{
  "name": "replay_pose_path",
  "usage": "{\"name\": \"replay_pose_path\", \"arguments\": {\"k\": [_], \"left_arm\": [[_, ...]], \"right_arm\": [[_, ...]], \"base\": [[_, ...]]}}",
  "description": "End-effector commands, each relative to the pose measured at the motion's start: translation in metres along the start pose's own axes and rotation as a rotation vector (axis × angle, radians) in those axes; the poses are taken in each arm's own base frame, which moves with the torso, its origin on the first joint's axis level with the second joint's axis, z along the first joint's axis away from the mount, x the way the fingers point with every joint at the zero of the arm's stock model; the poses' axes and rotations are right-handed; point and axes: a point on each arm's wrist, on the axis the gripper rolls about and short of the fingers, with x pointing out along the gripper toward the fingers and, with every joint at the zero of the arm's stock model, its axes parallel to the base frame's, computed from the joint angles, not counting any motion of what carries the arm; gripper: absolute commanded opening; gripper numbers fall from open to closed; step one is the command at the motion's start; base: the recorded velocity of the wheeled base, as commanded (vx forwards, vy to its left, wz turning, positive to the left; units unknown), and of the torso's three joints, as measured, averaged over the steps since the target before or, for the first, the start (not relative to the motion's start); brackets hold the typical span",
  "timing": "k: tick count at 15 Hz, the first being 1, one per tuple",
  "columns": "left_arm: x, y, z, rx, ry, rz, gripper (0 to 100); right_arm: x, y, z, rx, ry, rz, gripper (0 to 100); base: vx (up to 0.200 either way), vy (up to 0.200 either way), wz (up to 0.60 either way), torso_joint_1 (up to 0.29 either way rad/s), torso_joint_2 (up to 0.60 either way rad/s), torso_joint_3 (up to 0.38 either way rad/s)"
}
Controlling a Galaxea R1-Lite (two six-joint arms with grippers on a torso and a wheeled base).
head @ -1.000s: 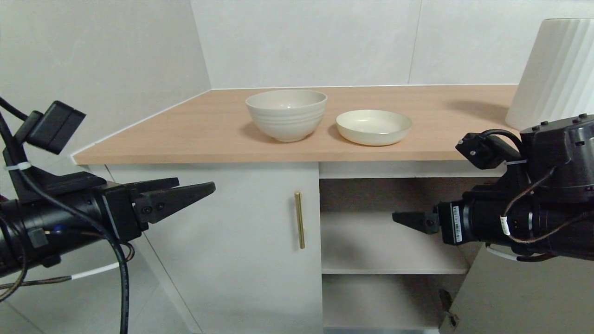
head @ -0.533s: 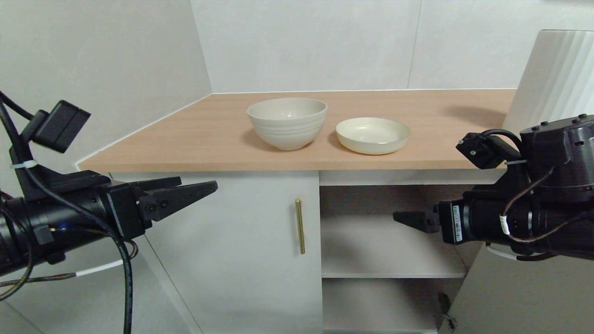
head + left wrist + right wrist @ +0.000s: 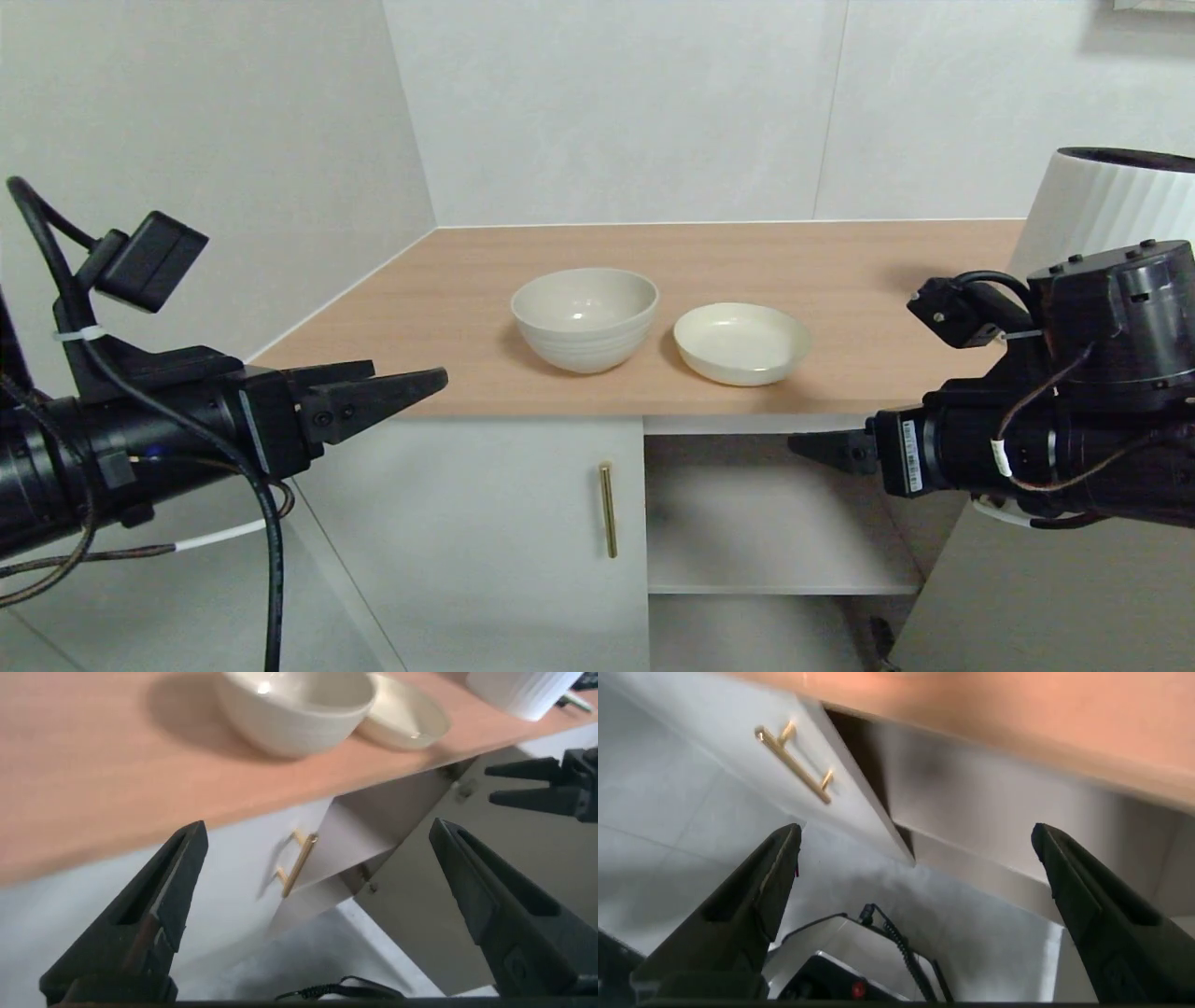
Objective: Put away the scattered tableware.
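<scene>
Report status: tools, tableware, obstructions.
Left tool, right tool open, empty, short of wooden countertop. Deep cream ceramic bowl, shallow cream ceramic dish side by side on it, untouched. White ribbed vase close by right arm.

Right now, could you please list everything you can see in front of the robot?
bowl: one, off-white, on the counter, left of the dish.
dish: one, cream, shallow, on the counter near its front edge.
ribbed pot: one, white, at the counter's right end.
counter: one, wood brown, along the wall.
cabinet door: one, white, closed, under the counter.
door handle: one, gold, upright on that door.
shelf: one, white, in the open compartment right of the door.
left hand: one, black, open, by the counter's left front.
right hand: one, black, open, before the open compartment.
</scene>
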Motion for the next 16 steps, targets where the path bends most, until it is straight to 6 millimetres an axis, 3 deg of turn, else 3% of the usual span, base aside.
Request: {"name": "replay_pose_path", "arguments": {"k": [1, 7, 13, 16], "left_arm": [[0.002, 0.001, -0.001, -0.004, 0.008, 0.002, 100], [0.007, 0.004, -0.005, -0.013, 0.031, 0.009, 100], [0.016, 0.007, -0.003, -0.022, 0.052, 0.012, 100], [0.026, 0.006, 0.013, -0.087, 0.093, 0.021, 100]], "right_arm": [[0.003, 0.000, -0.001, -0.001, 0.009, -0.001, 100], [0.004, 0.000, -0.001, -0.001, 0.011, -0.002, 100], [0.012, -0.001, -0.001, -0.042, 0.019, -0.009, 100], [0.026, 0.002, 0.019, -0.033, -0.028, -0.007, 100]], "base": [[0.000, 0.000, 0.00, 0.183, -0.47, -0.281], [0.000, 0.000, 0.00, 0.209, -0.47, -0.279], [0.000, 0.000, 0.00, 0.045, -0.10, -0.056], [0.000, 0.000, 0.00, 0.000, 0.00, 0.000]]}}
